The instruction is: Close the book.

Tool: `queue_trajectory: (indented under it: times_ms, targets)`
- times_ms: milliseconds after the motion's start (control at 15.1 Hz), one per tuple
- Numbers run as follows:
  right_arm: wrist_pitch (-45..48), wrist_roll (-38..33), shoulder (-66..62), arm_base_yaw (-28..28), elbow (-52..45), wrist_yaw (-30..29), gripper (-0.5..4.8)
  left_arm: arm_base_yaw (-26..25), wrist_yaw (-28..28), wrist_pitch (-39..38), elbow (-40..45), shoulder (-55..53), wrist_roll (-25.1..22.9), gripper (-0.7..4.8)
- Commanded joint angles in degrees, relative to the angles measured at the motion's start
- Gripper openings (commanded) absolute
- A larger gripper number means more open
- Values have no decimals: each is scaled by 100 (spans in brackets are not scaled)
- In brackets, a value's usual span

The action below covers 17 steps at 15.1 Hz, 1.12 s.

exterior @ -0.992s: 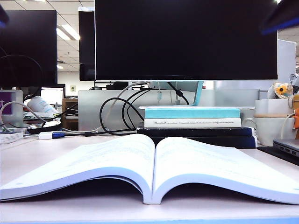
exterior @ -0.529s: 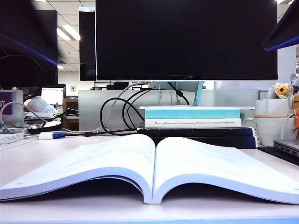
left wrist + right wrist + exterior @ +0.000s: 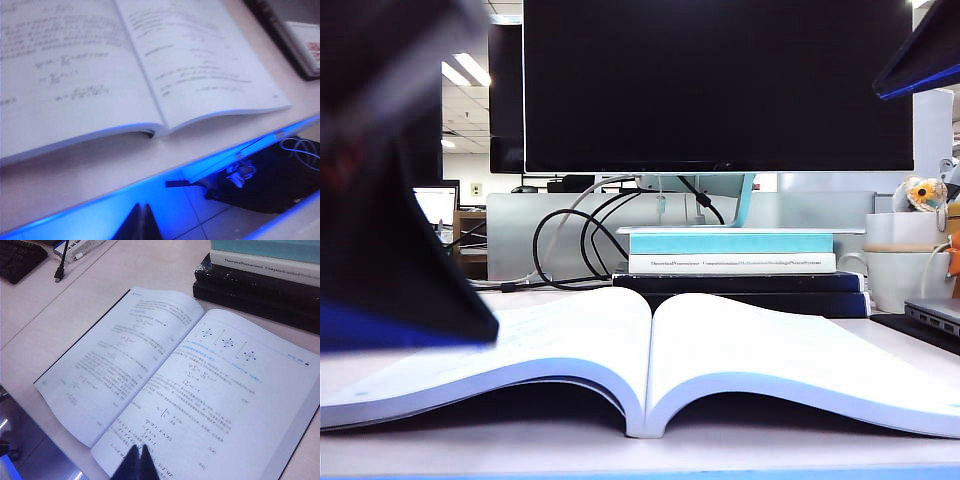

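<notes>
The book [image 3: 650, 345] lies open and flat on the desk, white printed pages up, its spine toward the front edge; a dark cover edge shows under the pages [image 3: 165, 385]. My left gripper [image 3: 142, 210] is shut and empty, hanging off the desk's front edge, short of the book [image 3: 100, 65]. In the exterior view the left arm [image 3: 390, 200] is a big dark blur over the book's left page. My right gripper [image 3: 136, 450] is shut and empty, above the near corner of a page. The right arm [image 3: 925, 50] shows at the top right.
Behind the book a teal-and-white book [image 3: 732, 252] rests on black books [image 3: 740, 290] in front of a monitor [image 3: 720, 80]. Cables [image 3: 570, 240] loop at the back. A white mug [image 3: 905, 265] and a laptop edge [image 3: 935, 315] stand right. A keyboard [image 3: 17, 257] lies to one side.
The left arm has swung down into the exterior view and now covers the left background and part of the left page. The right arm barely shifted. The book has not moved.
</notes>
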<state>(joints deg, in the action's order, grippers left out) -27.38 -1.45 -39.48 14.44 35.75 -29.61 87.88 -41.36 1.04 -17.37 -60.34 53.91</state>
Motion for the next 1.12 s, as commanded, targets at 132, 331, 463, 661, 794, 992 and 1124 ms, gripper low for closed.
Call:
queue_trajectory:
  times_ms: [132,331,463,661,794,992,1124]
  targets:
    - [98,13,15,4,28,-9,-4,-4,-146,852,-20,-905,55,-6]
    - [83,-4,15,7,28,-11,-4,-4,-160,1213,-20,-1224,55,-6]
    - [61,-2,15,7,28,-11,-4,-37,-544,1294,-35,-1246,52,-6]
    - [90,-2,15,7,28,-11,-4,-564,-210,1342,-85,-1475,50,-6]
    - [155,-2,15,7,28,-11,-4,-669,160,1635,-216,-1921,-57,-6]
    - [153,-2,13,7,28,-11,-4,-721,98,1668,-249,-2002,-57,-6]
    - [155,-2,13,7,28,-11,-4,-741,-13,1679,-249,-2002,-55,-6]
